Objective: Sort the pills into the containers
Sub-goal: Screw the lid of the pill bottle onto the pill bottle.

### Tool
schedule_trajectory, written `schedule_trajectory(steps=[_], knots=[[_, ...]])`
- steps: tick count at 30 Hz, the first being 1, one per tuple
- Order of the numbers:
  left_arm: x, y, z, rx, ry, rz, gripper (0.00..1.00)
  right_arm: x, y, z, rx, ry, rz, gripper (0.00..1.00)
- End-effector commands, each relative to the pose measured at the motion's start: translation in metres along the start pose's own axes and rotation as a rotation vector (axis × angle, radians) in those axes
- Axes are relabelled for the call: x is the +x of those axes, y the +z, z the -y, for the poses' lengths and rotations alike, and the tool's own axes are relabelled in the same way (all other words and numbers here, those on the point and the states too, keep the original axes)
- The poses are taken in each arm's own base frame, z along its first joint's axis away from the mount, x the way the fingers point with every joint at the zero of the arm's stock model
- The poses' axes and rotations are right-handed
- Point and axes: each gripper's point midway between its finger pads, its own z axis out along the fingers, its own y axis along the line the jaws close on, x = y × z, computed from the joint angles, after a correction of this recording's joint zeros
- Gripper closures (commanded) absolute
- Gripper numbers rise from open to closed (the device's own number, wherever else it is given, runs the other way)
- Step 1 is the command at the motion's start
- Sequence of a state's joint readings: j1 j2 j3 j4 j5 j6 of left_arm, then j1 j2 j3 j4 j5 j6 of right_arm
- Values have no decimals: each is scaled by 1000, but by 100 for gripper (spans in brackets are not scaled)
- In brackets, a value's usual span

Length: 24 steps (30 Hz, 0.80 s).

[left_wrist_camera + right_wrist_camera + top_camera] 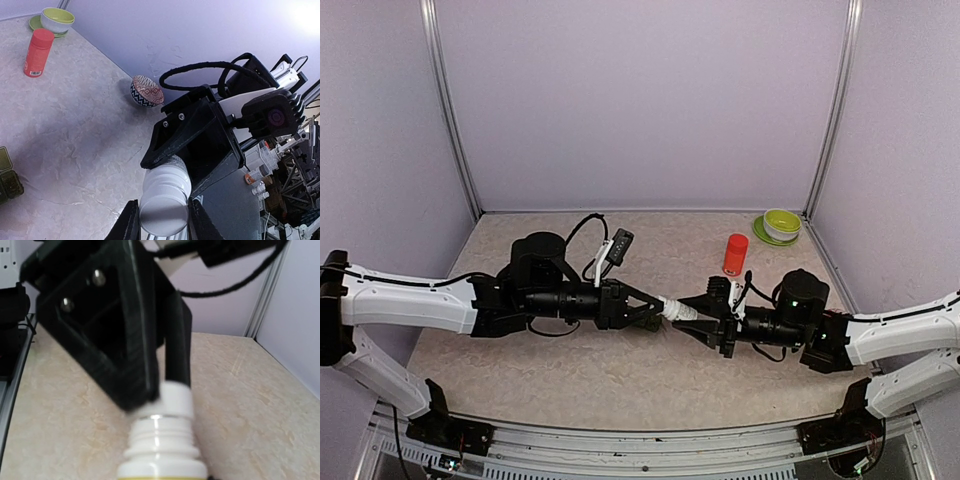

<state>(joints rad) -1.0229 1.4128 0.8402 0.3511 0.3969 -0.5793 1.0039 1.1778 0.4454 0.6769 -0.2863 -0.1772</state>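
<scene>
Lilac walls box the mottled beige table [620, 380] on three sides, with open surface both before and behind the arms. Mid-table, the left gripper [658, 305] is pinched onto the white cap of a ribbed plastic bottle [165, 200], and the right gripper [688, 311] clamps its body. Dark-green square containers [9, 182] sit on the table near the left gripper. A red cylinder [735, 254] and a green bowl [782, 221] stand in the far right corner.

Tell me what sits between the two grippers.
A white bottle: the left gripper grips its cap, the right gripper its body. The top view shows it best.
</scene>
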Motion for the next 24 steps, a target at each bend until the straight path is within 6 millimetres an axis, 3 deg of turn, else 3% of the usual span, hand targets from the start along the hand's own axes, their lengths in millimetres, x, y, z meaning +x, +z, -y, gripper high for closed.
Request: schedule_trajectory(steps=[1, 10, 24], knots=[[3, 5, 3, 16, -3, -10, 76, -11, -3, -3, 1, -19, 42, 81], [6, 7, 1, 23, -19, -11, 76, -13, -5, -5, -9, -27, 54, 81], [6, 6, 15, 120, -58, 15, 76, -15, -6, -7, -19, -31, 76, 82]])
